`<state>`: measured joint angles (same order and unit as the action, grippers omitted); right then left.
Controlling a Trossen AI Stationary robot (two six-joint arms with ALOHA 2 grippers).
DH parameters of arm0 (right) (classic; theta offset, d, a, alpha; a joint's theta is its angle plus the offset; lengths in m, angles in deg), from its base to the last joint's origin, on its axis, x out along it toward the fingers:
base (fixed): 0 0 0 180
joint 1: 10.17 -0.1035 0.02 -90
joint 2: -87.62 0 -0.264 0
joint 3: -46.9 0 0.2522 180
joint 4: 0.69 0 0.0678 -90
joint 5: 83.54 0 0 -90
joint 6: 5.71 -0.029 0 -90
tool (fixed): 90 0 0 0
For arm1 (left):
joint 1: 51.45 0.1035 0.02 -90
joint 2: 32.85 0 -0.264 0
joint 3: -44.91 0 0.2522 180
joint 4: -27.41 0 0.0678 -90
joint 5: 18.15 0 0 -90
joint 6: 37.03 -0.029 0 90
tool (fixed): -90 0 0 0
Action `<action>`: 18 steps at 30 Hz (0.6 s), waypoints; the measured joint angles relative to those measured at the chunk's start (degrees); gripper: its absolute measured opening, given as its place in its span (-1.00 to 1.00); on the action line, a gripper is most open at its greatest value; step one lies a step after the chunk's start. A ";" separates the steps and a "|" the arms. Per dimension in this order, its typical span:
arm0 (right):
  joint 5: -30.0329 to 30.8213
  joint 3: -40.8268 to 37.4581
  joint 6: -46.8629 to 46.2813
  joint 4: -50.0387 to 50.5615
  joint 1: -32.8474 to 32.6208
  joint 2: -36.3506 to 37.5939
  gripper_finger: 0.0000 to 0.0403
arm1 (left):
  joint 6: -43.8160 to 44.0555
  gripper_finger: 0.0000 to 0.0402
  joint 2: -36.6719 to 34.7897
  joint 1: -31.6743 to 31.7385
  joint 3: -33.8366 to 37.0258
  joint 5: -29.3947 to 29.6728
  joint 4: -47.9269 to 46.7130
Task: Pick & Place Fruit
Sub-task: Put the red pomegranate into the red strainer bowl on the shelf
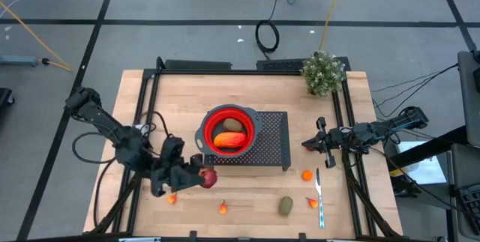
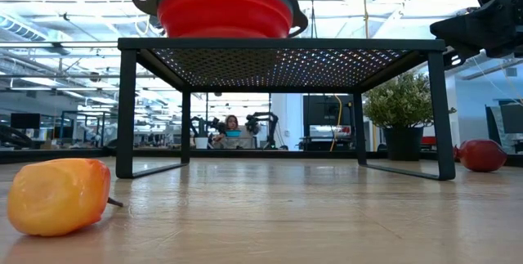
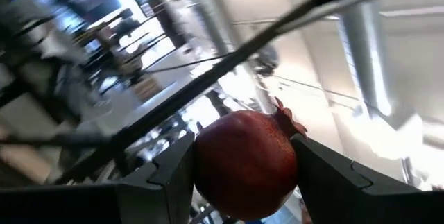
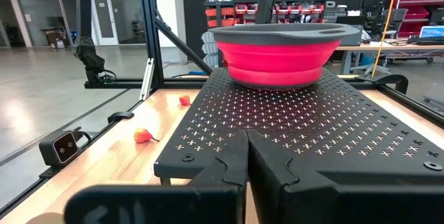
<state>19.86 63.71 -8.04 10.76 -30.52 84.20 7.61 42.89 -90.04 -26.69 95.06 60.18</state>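
Your left tool (image 1: 201, 176) grips the red fruit (image 1: 208, 177) above the surface (image 1: 247, 201); right tool (image 1: 311, 143) closed, empty, beside the rack (image 1: 271, 141).

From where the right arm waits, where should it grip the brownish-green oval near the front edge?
Probably from straight above, fingers closing across the narrow middle of the brownish-green oval. It lies flat and alone on the table, so its short sides are free. The right gripper is shut and must open first.

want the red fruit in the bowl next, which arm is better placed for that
Left. The left gripper already holds the red fruit beside the bowl; the right gripper waits shut across the rack.
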 joint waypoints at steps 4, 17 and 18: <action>0.00 0.00 0.02 0.01 0.00 0.02 -1.00 | -10.55 0.03 0.00 0.00 0.00 -3.88 4.91; 0.00 0.02 1.94 0.01 0.01 0.01 -1.00 | -25.49 0.03 0.00 0.00 0.00 -12.40 9.30; 0.00 0.02 1.95 0.01 0.01 0.02 -1.00 | -25.50 0.03 0.00 0.00 0.00 -12.46 9.29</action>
<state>19.86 63.73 -6.09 10.77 -30.51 84.22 -17.89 42.89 -90.04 -26.69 82.60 69.47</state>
